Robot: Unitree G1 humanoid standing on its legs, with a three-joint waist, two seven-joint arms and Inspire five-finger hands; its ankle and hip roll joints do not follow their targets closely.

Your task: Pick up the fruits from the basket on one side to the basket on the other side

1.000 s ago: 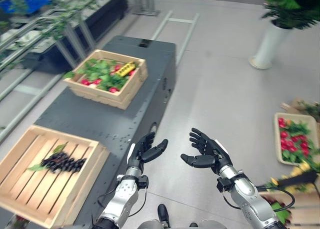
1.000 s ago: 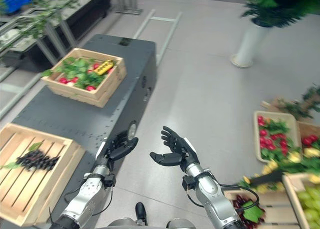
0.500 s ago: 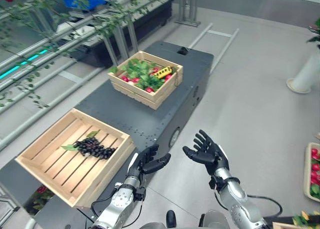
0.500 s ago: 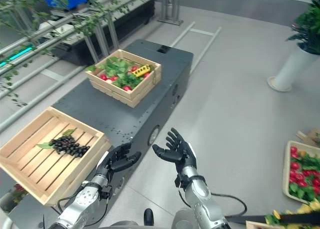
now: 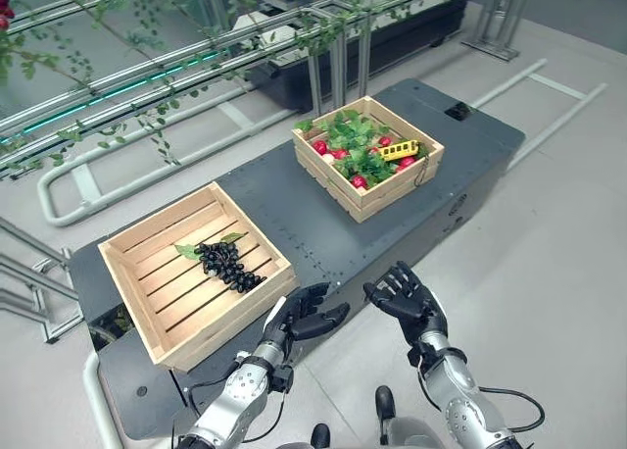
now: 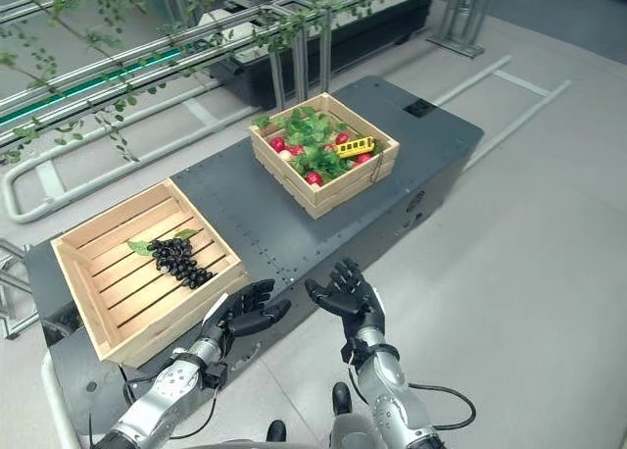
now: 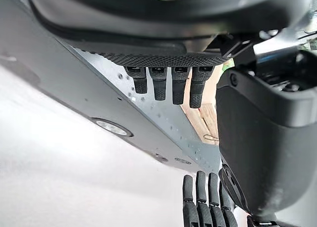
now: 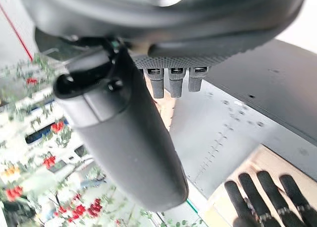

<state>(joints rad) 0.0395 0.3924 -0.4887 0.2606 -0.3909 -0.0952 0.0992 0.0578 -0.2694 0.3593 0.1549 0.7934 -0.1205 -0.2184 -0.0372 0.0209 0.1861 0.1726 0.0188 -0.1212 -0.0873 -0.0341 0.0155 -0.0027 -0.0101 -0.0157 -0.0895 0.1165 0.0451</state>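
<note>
Fingers of both the left hand (image 5: pixel 302 312) and right hand (image 5: pixel 404 294) stay spread and empty as before, near the grape crate (image 5: pixel 137 277).

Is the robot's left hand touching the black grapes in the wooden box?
Apart. In the left eye view the left hand hangs open off the table's near edge, while the grapes lie inside the crate, with the crate's wooden wall between them.

Bright, even light overhead (soft shadows only); wrist views blur up close.
</note>
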